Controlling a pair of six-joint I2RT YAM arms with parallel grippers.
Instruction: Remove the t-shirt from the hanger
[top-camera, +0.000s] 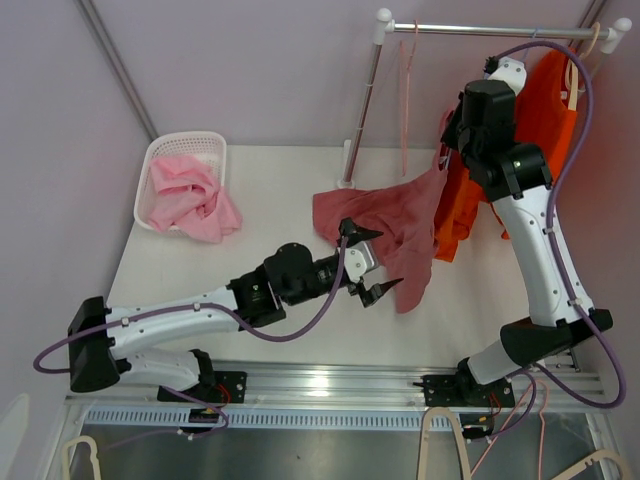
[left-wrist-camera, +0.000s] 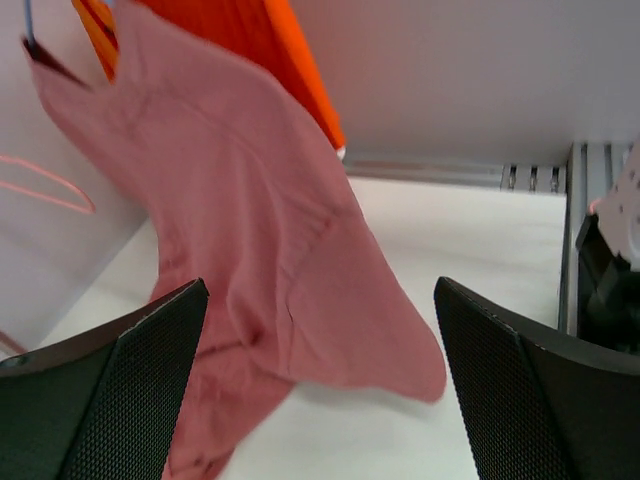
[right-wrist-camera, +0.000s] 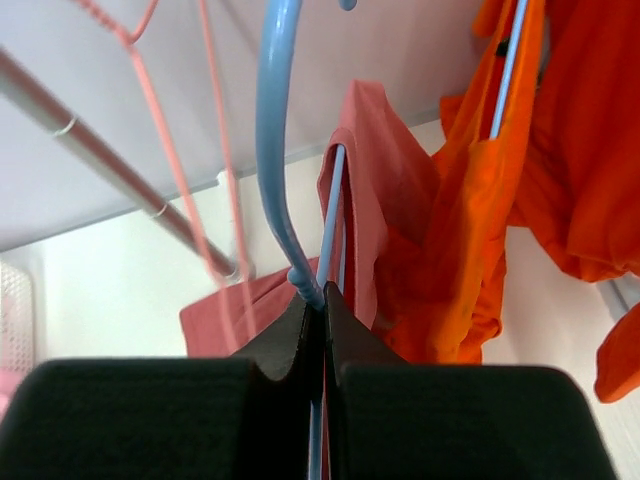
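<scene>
- My right tool (right-wrist-camera: 322, 300) is pressed together on the blue hanger (right-wrist-camera: 272, 150) at its neck.
- My left tool (top-camera: 372, 262) is spread and empty, facing the pink t-shirt (top-camera: 385, 215).
- The t-shirt is about half off: its lower part lies on the surface (top-camera: 270, 190), its top hangs on the hanger.
- Left to do: pull it free.

At the far left of your counter (top-camera: 270, 190) sits a white slatted basket (top-camera: 190, 137) holding a crumpled light-pink cloth (top-camera: 190, 195), one corner of it spilling over the rim onto the surface. At the back right you have a metal clothes rail (top-camera: 480, 30) carried on a slim upright post (top-camera: 365, 100). An empty pink wire hanger (top-camera: 405, 90) hangs from the rail, and an orange garment (top-camera: 550, 100) hangs near its right end. Cream hangers (top-camera: 424, 450) show below the counter's near edge.
</scene>
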